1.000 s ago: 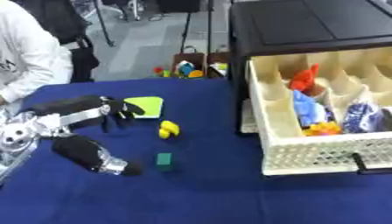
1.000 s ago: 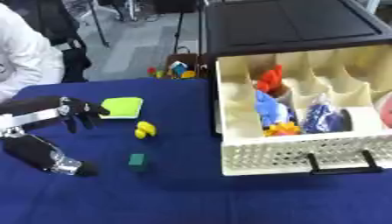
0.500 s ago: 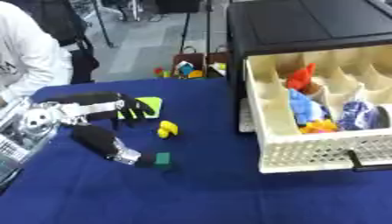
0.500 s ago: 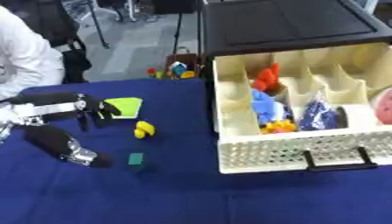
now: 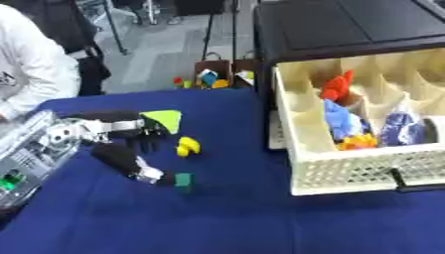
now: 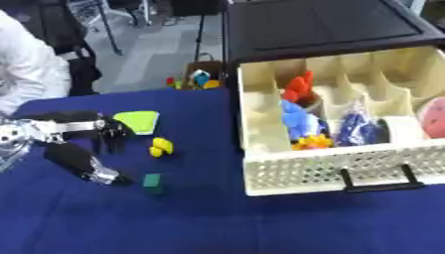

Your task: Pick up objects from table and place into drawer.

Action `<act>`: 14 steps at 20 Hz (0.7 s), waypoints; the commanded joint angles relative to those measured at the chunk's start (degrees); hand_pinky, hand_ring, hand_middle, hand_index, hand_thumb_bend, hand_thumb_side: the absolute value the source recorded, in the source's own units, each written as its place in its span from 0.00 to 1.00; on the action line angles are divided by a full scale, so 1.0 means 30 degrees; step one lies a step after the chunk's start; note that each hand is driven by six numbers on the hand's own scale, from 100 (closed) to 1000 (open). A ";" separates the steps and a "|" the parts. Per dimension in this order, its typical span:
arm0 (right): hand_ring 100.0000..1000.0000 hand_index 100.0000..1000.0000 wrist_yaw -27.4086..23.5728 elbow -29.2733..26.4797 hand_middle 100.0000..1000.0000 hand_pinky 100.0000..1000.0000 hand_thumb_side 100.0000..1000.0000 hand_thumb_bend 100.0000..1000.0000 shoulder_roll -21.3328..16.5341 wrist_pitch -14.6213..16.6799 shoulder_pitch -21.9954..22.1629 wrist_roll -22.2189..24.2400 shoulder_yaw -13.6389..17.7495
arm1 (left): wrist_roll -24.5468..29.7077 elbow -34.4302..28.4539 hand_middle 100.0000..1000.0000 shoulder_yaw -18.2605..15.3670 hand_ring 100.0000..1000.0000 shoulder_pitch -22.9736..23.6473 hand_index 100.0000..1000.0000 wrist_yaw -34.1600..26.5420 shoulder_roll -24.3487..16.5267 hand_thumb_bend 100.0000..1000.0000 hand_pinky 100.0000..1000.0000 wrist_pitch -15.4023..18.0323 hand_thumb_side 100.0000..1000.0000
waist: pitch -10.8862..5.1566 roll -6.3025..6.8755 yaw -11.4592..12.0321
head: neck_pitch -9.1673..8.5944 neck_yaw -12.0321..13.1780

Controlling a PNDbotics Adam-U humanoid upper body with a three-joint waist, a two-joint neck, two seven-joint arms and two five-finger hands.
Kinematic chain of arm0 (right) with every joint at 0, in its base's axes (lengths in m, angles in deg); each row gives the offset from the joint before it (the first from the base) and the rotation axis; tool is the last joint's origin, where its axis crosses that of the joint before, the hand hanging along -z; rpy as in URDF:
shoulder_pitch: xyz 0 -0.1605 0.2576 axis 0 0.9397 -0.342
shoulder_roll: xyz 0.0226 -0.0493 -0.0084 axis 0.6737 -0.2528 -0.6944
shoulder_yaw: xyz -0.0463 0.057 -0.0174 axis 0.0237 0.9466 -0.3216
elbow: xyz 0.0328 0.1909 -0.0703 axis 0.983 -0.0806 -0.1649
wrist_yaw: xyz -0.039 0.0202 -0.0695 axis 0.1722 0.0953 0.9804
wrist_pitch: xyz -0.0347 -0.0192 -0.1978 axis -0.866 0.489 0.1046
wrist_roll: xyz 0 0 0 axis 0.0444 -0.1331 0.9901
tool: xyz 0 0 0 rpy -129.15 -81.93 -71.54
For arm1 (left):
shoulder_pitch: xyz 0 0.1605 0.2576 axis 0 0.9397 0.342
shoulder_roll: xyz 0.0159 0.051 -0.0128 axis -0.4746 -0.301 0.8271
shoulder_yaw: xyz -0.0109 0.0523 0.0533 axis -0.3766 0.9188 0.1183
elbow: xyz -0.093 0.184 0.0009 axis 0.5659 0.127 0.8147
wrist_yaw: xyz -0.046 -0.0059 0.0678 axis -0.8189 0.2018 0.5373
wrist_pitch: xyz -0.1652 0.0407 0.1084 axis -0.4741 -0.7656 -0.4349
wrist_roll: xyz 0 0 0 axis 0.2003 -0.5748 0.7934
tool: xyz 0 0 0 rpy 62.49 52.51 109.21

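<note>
- Step: reach toward pickup; left robot hand [image 5: 130, 149] released, holding nothing.
- Green block [image 5: 184, 180] lies on desk [image 5: 217, 218] just beside thumb; yellow piece [image 5: 187, 146] near.
- Next: close on block, carry to drawer [image 5: 365, 168].

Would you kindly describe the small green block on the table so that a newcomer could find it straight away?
Start at the cream drawer pulled open over the blue table, then look to its left. The small green block lies just beyond the left hand's thumb tip. It is dark green and boxy, unlike the yellow toy and lime-green piece behind it.
</note>
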 commanded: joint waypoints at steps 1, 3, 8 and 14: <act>0.57 0.73 -0.0233 -0.0182 0.52 0.53 1.00 0.00 -0.0151 0.0419 -0.0357 -0.0295 -0.0017 | 0.0395 0.0432 0.69 0.0085 0.70 -0.0411 0.88 0.0978 -0.0274 0.63 0.63 0.0258 0.53 | -0.0270 -0.0042 -0.0044 | -0.0116 0.0116; 0.58 0.73 -0.0245 -0.0182 0.52 0.54 1.00 0.00 -0.0152 0.0415 -0.0364 -0.0303 -0.0019 | 0.0584 0.0749 0.74 0.0248 0.71 -0.0478 0.88 0.1444 -0.0210 0.64 0.63 0.0510 0.53 | -0.0257 -0.0025 -0.0099 | -0.0098 0.0160; 0.57 0.73 -0.0264 -0.0182 0.52 0.54 1.00 0.00 -0.0129 0.0401 -0.0390 -0.0356 -0.0018 | 0.0703 0.1465 0.75 0.0546 0.71 -0.0684 0.86 0.1347 0.0042 0.66 0.63 0.1103 0.48 | -0.0234 0.0046 -0.0267 | -0.0064 0.0306; 0.57 0.73 -0.0277 -0.0182 0.52 0.54 1.00 0.00 -0.0122 0.0376 -0.0457 -0.0445 -0.0033 | 0.0572 0.2531 0.75 0.0786 0.71 -0.0989 0.85 0.0318 0.0279 0.70 0.62 0.2007 0.47 | -0.0173 0.0157 -0.0538 | -0.0006 0.0462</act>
